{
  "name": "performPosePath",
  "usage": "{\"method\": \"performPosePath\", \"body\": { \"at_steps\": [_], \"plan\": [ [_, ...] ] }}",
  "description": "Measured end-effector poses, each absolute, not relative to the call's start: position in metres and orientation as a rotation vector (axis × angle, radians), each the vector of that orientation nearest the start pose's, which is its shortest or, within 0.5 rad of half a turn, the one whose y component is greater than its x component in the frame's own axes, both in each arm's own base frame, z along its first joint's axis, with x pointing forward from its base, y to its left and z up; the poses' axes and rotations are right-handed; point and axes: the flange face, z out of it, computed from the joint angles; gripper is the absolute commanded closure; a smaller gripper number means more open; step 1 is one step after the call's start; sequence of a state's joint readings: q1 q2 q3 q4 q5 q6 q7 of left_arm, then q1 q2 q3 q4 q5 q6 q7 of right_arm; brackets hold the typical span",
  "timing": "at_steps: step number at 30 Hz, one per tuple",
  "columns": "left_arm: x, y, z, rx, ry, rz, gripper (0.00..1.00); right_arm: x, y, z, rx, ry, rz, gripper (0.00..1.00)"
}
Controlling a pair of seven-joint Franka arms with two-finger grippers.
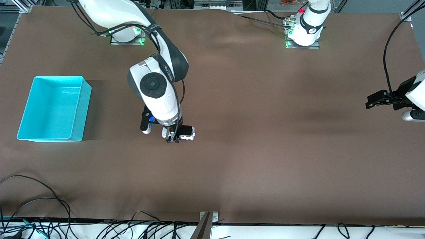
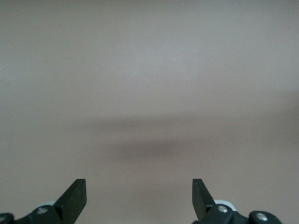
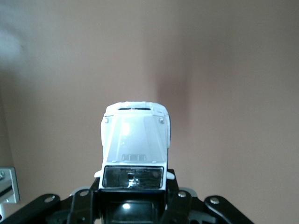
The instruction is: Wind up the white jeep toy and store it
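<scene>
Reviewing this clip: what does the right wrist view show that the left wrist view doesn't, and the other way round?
Only the right wrist view: the white jeep toy, hood pointing away from the camera, windshield and black roof toward it, gripped at the cabin by the shut right gripper.

Only the left wrist view: the left gripper, fingers spread wide, nothing between them, over a faint shadow.

Both: the brown table cover. Neither view shows the turquoise bin.
</scene>
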State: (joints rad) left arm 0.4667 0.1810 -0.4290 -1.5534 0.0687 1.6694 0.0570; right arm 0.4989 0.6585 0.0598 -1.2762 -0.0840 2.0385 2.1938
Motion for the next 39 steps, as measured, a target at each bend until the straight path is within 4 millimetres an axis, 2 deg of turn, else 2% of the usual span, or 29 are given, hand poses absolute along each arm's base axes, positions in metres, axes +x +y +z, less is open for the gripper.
{"method": "performPosePath", "body": {
  "at_steps": [17, 23, 30, 39],
  "plan": [
    [0.609, 0.050, 0.541, -3.154, 0.036, 0.068, 0.00, 0.657, 0.330, 0.388, -2.157, 2.220, -0.087, 1.00],
    [0.610, 0.050, 0.540, -3.155, 0.035, 0.068, 0.00, 0.660, 0.299, 0.400, -2.211, 2.163, -0.052, 1.00],
    [0.610, 0.054, 0.540, -3.155, 0.027, 0.064, 0.00, 0.651, 0.254, 0.417, -2.311, 2.048, 0.026, 1.00],
    [0.610, 0.059, 0.540, -3.154, 0.013, 0.060, 0.00, 0.628, 0.208, 0.416, -2.460, 1.893, 0.107, 1.00]
  ]
}}
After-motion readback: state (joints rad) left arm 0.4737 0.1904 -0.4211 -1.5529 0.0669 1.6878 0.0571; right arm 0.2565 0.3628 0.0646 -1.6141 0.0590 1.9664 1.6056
